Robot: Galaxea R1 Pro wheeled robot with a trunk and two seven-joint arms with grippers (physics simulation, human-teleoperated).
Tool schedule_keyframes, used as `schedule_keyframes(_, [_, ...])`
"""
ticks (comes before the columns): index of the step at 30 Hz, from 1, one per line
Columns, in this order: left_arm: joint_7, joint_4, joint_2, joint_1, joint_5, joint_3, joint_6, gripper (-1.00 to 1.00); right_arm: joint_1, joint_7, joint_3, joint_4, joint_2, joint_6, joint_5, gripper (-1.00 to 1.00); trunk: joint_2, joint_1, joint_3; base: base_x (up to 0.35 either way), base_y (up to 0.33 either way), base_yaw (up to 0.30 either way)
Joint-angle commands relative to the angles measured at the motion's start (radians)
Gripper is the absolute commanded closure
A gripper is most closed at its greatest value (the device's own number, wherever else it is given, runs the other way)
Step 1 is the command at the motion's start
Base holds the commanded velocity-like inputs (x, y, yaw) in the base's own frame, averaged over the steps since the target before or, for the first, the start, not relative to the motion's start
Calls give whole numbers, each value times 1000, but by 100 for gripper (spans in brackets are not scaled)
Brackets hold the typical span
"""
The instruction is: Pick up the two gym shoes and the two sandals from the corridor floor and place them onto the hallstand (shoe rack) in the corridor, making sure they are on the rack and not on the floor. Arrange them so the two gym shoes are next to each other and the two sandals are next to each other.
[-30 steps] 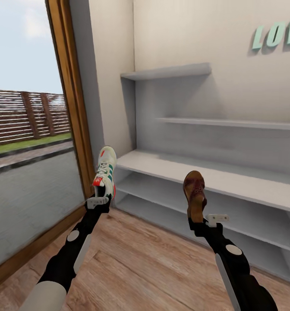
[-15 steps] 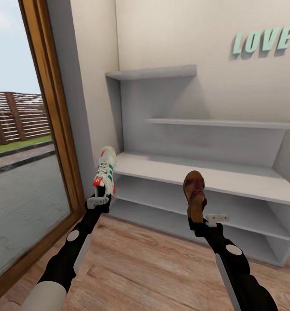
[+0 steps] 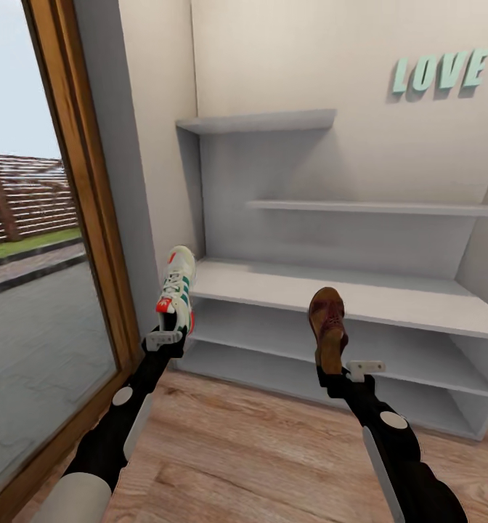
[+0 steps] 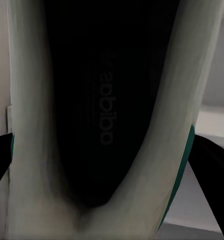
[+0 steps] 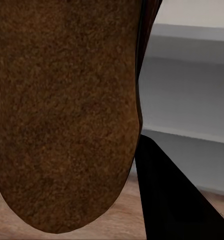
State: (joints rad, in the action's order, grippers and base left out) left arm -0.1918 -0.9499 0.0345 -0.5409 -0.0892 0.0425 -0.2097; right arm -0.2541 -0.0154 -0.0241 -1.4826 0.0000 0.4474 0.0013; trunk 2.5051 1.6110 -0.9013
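My left gripper is shut on the heel of a white gym shoe with teal stripes and orange-red patches, held toe-up in front of the hallstand's left end. The left wrist view looks into that gym shoe's dark inside. My right gripper is shut on a dark-brown sandal, also toe-up, before the white hallstand. That sandal's tan insole shows close up in the right wrist view. The hallstand's flat top and two lower shelves are bare. Light-brown corridor floor lies below both arms.
A wood-framed glass door stands at the left, close to the left arm. Two thin white wall shelves hang above the hallstand. Teal LOVE letters are on the wall.
The camera swung left to right, so the hallstand now shows more fully and centred. Both arms hold their shoes in the same pose as before.
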Motion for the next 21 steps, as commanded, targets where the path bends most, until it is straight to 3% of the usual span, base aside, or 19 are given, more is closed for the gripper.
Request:
schedule_keyframes(1, [-8, 1, 0, -1, -8, 4, -1, 100, -1, 0, 0, -2, 0, 7, -3, 100, 0, 0, -1, 6, 307, -1])
schedule_keyframes(6, [-8, 1, -5, 0, -8, 5, 0, 100, -1, 0, -2, 0, 0, 7, -8, 100, 0, 0, -1, 1, 219, 0])
schedule_keyframes(14, [-9, 2, -7, -1, -9, 5, 5, 100, -1, 2, -2, -2, 0, 7, -9, 100, 0, 0, -1, 0, 28, 0])
schedule_keyframes(16, [-9, 1, -7, -1, -8, 5, 17, 100, -1, 2, -2, -2, 0, 7, -9, 100, 0, 0, -1, 0, 2, 0])
schedule_keyframes(21, [-10, -36, -7, -1, -9, 5, 121, 100, -1, 2, -3, -1, 0, 7, -11, 100, 0, 0, -1, 0, 80, -5])
